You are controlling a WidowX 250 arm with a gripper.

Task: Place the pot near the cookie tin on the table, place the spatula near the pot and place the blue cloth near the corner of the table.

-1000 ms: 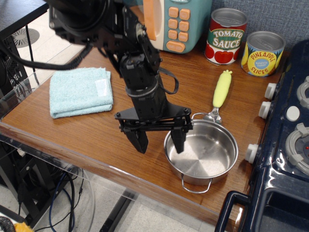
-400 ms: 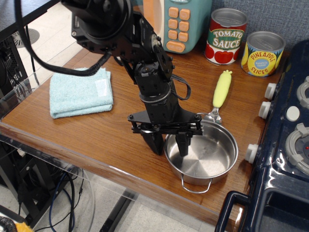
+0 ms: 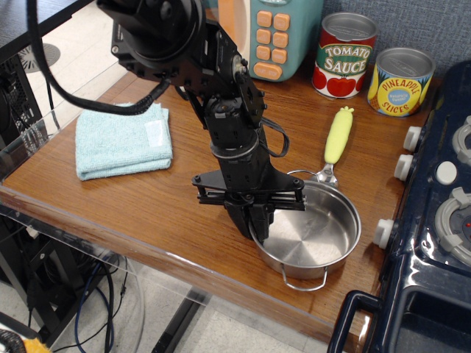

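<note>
The shiny steel pot [image 3: 316, 234] sits on the brown table [image 3: 165, 213] near its front edge, beside the toy stove. My gripper [image 3: 257, 226] is shut on the pot's left rim, one finger inside and one outside. The spatula [image 3: 338, 137] lies just behind the pot, yellow-green handle pointing back, metal head touching the pot's far rim. The blue cloth [image 3: 122, 140] lies folded at the table's left side, apart from the gripper. No cookie tin shows in this view.
A tomato sauce can [image 3: 344, 55] and a pineapple can [image 3: 399, 81] stand at the back right. A teal toy appliance [image 3: 274, 35] stands at the back. The dark navy toy stove [image 3: 438, 220] fills the right side. A clear acrylic rim [image 3: 81, 235] edges the table.
The gripper moved right and down to the pot's left rim and closed on it. The pot has shifted and tilted slightly. The cloth and spatula have not moved.
</note>
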